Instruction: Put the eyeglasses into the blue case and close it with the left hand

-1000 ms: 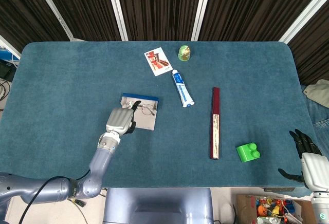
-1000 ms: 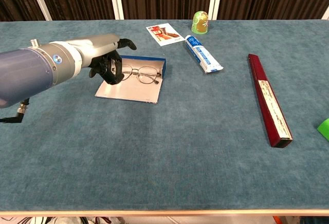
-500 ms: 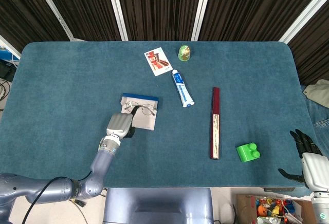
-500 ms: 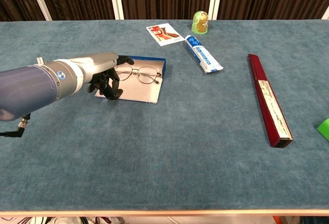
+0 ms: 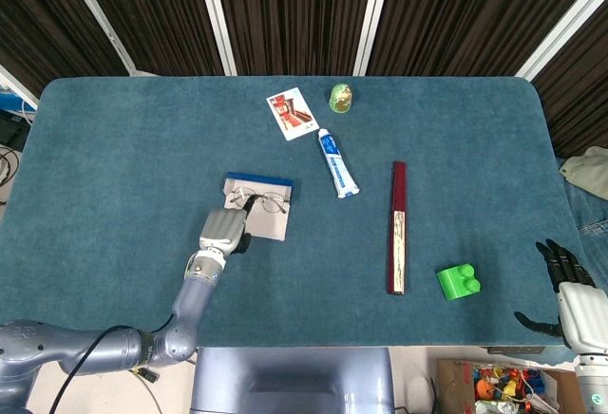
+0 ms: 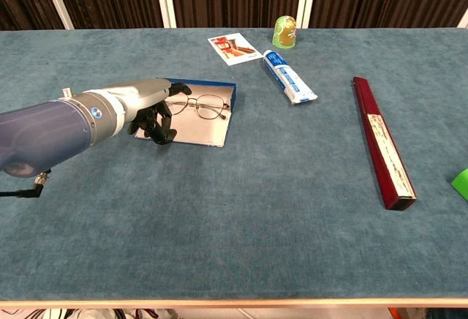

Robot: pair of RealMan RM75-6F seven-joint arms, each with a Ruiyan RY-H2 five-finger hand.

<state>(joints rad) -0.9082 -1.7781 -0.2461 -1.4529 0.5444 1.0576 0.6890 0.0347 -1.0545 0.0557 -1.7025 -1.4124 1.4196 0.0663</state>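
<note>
The blue case (image 5: 271, 227) (image 6: 197, 133) lies open and flat at the table's left middle, grey inside with a blue far rim. In it lie the thin-framed eyeglasses (image 5: 271, 202) (image 6: 202, 104), near the far rim. My left hand (image 5: 222, 230) (image 6: 150, 107) hovers at the case's near-left corner, holding nothing. Its fingers are half curled downward by the edge and its thumb reaches over the case toward the glasses. Whether the fingertips touch the case is unclear. My right hand (image 5: 568, 292) hangs off the table's near-right corner, fingers spread, empty.
A picture card (image 5: 292, 113) (image 6: 232, 47), a small green figurine (image 5: 341, 98) (image 6: 284, 32) and a toothpaste tube (image 5: 337, 162) (image 6: 289, 76) lie behind the case to the right. A long dark red box (image 5: 397, 229) (image 6: 382, 142) and a green block (image 5: 458, 281) sit further right.
My left hand has moved lower at the case's near-left corner. The glasses stay lying in the case. The right hand has not moved.
</note>
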